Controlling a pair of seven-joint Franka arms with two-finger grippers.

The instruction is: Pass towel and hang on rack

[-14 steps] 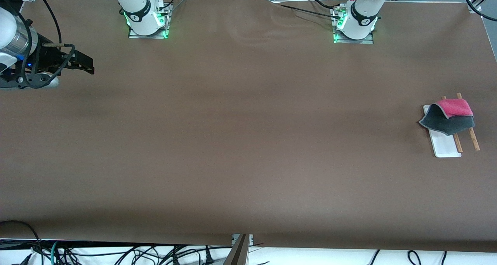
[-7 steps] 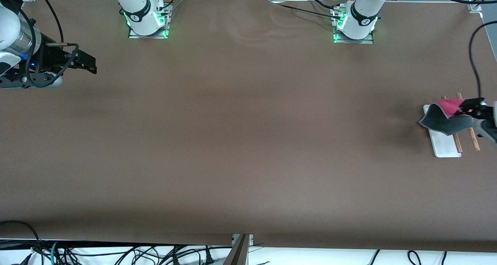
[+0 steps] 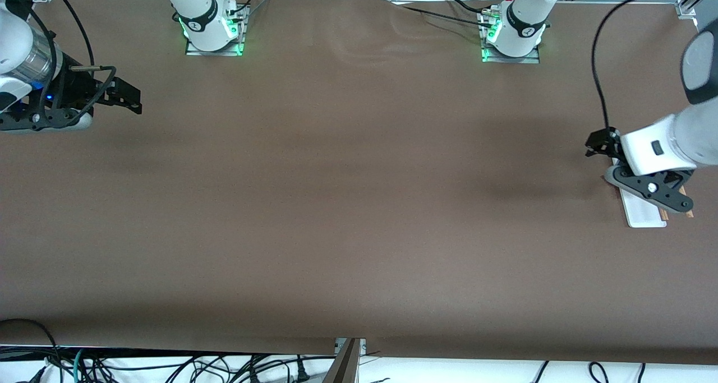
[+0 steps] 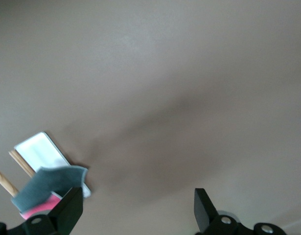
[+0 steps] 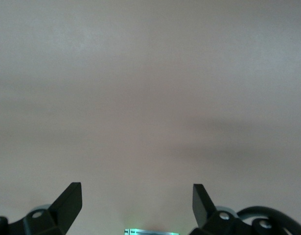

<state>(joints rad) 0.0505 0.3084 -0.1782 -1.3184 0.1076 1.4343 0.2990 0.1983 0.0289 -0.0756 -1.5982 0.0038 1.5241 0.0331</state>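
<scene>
The towel (image 4: 48, 185) lies draped over the rack, grey side up with a pink patch showing. In the front view my left hand hides it. The rack's white base (image 3: 642, 213) (image 4: 38, 148) and a wooden rod (image 4: 19, 163) stick out from under the towel. My left gripper (image 3: 598, 143) (image 4: 135, 211) is open and empty, over the table just beside the rack and towel. My right gripper (image 3: 128, 95) (image 5: 135, 205) is open and empty over bare table at the right arm's end.
The two arm bases (image 3: 213, 32) (image 3: 513, 38) stand along the table's edge farthest from the front camera. A black cable (image 3: 603, 52) arcs over the table near the left arm. Loose cables (image 3: 168, 366) lie below the table's nearest edge.
My left arm has swung in from the table's end and now hangs over the rack, covering the towel in the front view. My right gripper has drifted slightly.
</scene>
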